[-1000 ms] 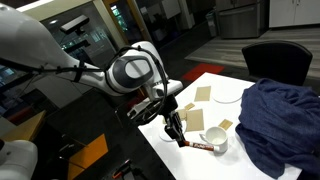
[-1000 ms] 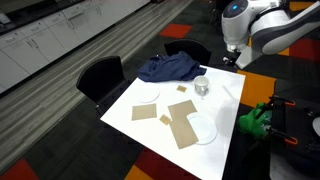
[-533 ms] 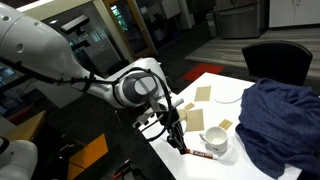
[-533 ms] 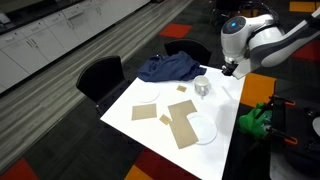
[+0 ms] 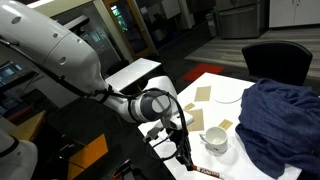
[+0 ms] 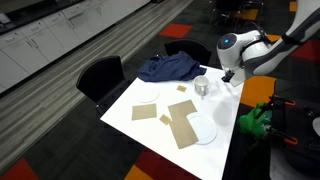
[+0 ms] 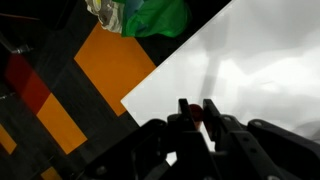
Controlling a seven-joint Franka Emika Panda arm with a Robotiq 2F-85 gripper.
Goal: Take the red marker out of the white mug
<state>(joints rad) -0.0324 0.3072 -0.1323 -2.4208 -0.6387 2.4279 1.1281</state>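
Observation:
The white mug [image 5: 214, 140] stands near the table corner; it also shows in an exterior view [image 6: 202, 86]. My gripper [image 5: 188, 158] is low beside the mug, over the table's edge, and appears in an exterior view [image 6: 228, 76] just past the mug. It is shut on the red marker [image 5: 206, 172], which sticks out sideways above the mug's level, outside the mug. In the wrist view the red marker [image 7: 197, 113] sits pinched between the two black fingers [image 7: 198, 108], above the white table [image 7: 250, 70].
A blue cloth [image 5: 275, 115] lies on the table behind the mug. White plates [image 6: 203, 130] [image 6: 148, 98] and brown cardboard pieces [image 6: 183, 125] lie on the tabletop. Black chairs [image 5: 275, 62] [image 6: 100, 75] stand around it. A green object [image 6: 255, 120] sits off the table.
My gripper has moved down, carrying the red marker with it. The mug has stayed in place.

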